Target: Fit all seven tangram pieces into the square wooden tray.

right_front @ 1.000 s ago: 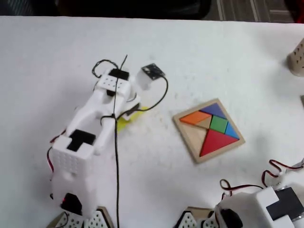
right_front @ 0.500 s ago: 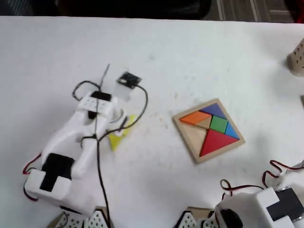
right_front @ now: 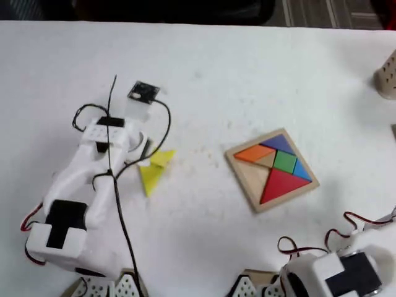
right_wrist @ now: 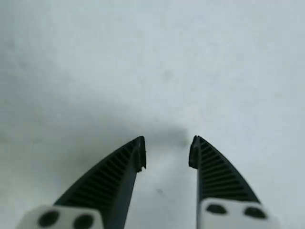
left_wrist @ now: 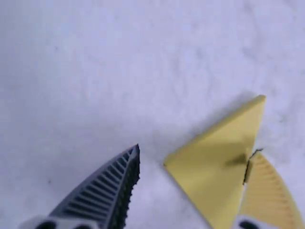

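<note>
The square wooden tray (right_front: pixel 246 179) lies right of centre, holding orange, purple, green, blue, red and tan pieces; a triangular patch of bare wood shows on its left side. A yellow triangle (right_front: pixel 151 171) lies flat on the white table, left of the tray. My left gripper (right_front: pixel 143 148) hangs just beside it. In the left wrist view this gripper (left_wrist: pixel 193 153) is open, and the yellow triangle (left_wrist: pixel 217 174) lies between the fingers, close against one of them. My right gripper (right_wrist: pixel 167 145) hovers over bare table, open a little with nothing in it; its arm (right_front: pixel 337 275) is at the front right.
A pale perforated object (right_front: pixel 387 75) stands at the table's far right edge. The left arm's black cable (right_front: pixel 117 185) trails along its body. Bare white table stretches between the yellow triangle and the tray.
The left arm has swung to the left and drawn back. The yellow triangle has slid a little left with it and now lies more exposed. The tray is as before.
</note>
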You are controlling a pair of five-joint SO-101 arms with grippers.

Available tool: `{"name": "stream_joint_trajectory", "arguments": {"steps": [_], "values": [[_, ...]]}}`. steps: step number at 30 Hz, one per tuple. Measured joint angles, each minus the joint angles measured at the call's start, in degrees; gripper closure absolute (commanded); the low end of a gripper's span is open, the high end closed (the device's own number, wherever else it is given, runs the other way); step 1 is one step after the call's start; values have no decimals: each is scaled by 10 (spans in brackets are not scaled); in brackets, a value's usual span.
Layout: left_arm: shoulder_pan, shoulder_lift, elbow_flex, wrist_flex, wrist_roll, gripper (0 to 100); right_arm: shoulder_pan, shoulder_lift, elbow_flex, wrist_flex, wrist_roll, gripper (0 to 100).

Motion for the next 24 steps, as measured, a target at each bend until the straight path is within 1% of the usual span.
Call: {"name": "stream_joint_trajectory", "arguments": {"steps": [4, 6, 8, 12, 18, 22, 24], "values": [[-1, 2, 0, -16, -61, 640, 0, -35, 31, 4, 0, 837], [-1, 17, 0, -16, -75, 641, 0, -52, 45, 5, 0, 837], [0, 32, 0, -15, -84, 641, 0, -68, 55, 5, 16, 837], [2, 40, -10, 10, -89, 642, 0, -94, 73, 5, 31, 837], [35, 40, -7, 10, -89, 643, 1, -115, 82, 5, 33, 837], [49, 40, 4, 4, -89, 691, 1, -117, 82, 5, 33, 837], [50, 40, 4, 4, -77, 705, 1, -117, 82, 5, 33, 837]]}}
